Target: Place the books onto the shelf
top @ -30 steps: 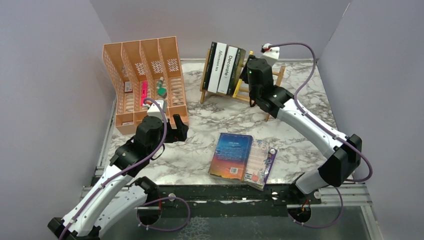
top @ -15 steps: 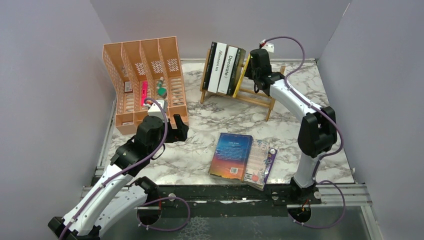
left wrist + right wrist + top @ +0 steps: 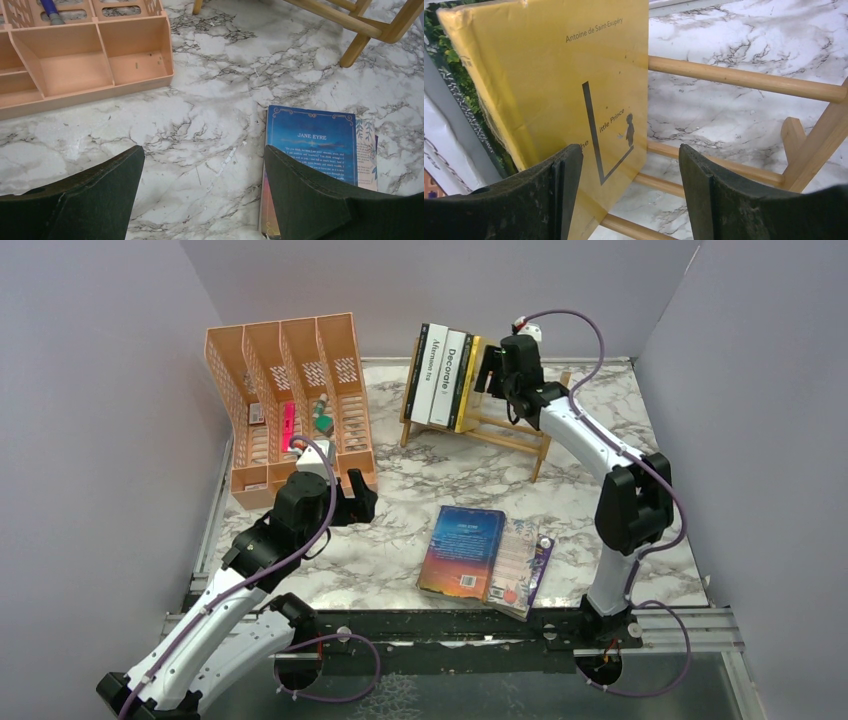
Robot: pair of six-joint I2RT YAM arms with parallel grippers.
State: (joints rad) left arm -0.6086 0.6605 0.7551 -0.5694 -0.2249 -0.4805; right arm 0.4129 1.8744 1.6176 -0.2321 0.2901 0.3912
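left hand point(image 3: 203, 155) hangs open over the marble surface point(image 3: 210, 100), just left of the blue book point(image 3: 312, 145), which lies flat on the floral book point(image 3: 527, 565). farther back, on the shelf point(image 3: 749, 80), the black book point(image 3: 430, 375), white book point(image 3: 451, 375) and yellow book point(image 3: 559, 75) stand upright. right hand point(image 3: 630, 155), fingers spread, faces the yellow cover without gripping it.

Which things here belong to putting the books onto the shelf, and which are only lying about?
Job: wooden shelf; black book, white Decorate book, yellow Little Prince book; Jane Eyre book, floral book.
Lying about: orange file organiser, pink marker inside it.
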